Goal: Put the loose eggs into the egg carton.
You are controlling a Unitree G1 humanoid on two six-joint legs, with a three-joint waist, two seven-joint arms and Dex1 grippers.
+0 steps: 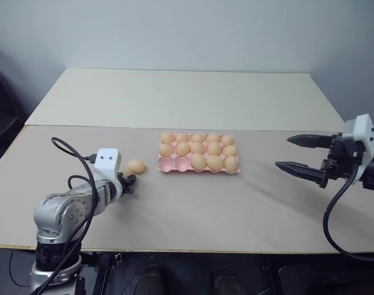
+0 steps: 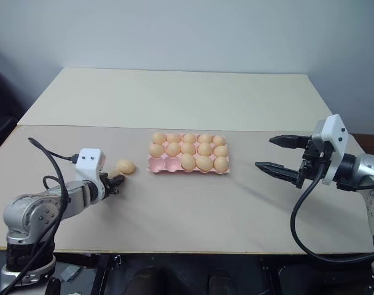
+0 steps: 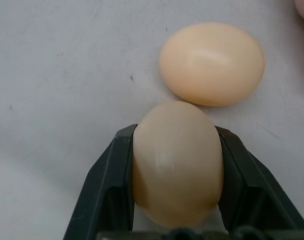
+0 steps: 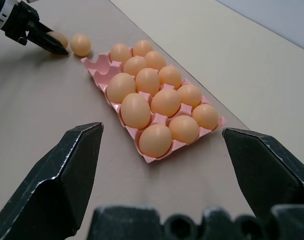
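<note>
Left gripper [image 3: 174,200]: its two black fingers are clamping an egg between them, low over the table near the left front, pointing forward and down
Held egg [image 3: 176,162]: pale tan, sitting lengthwise between the fingers, its rounded end sticking out past the fingertips
Second loose egg [image 1: 136,166]: lying on its side on the table just beyond the held egg, their edges meeting in the left wrist view, and lying left of the carton with a clear gap
Egg carton [image 1: 168,165]: pale pink tray resting flat near the middle of the table, three rows of five cups
Eggs in carton [image 4: 136,111]: filling the two far rows and three cups of the near row; the two near-row cups at the carton's left end are standing bare
Right gripper [image 1: 301,154]: hanging above the table well to the right of the carton, fingers spread wide apart and holding nothing, pointing toward the carton
Table [image 1: 193,203]: pale beige top carrying the carton and the loose egg
</note>
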